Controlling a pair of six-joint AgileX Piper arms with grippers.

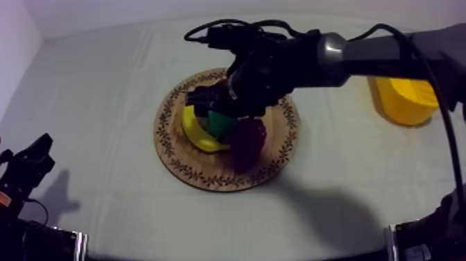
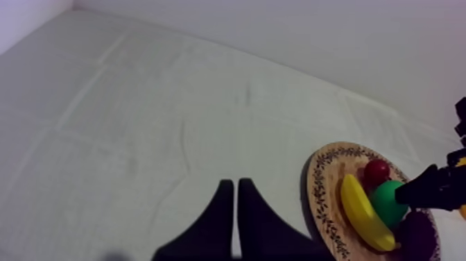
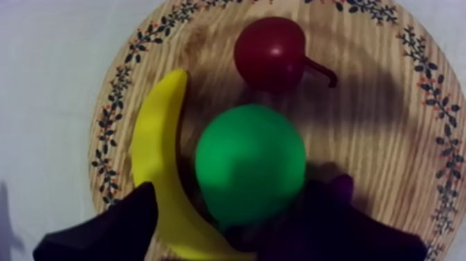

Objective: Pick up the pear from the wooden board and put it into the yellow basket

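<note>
Near edge first: the left gripper (image 1: 29, 161) sits parked low at its own side, well away from the action. Its fingers (image 2: 222, 222) lie pressed together in a narrow wedge, gripping nothing.

On to the middle of the table, and here's the board (image 1: 208, 182) with everything on it. The pear (image 1: 220, 125) is right there on the wood, green and round. The banana (image 1: 196, 133) curves along one side, the grapes (image 1: 247, 139) sit just beside it, and the red fruit (image 3: 270, 52) lies a little beyond.

The right gripper (image 1: 216, 110) hangs directly over the pear. From its own camera the jaws stand wide apart and straddle the pear (image 3: 249, 163). One finger is over the banana (image 3: 156, 146), the other down by the grapes (image 3: 341, 186). Nothing is clamped; the pear rests on the board (image 3: 388, 104).

Farther off, on the right side, the basket (image 1: 406, 97) waits, well apart from the board.

So by my read it's early days. The approach looks done, but the squeeze, the lift, the carry across and the drop into the basket are all ahead.
</note>
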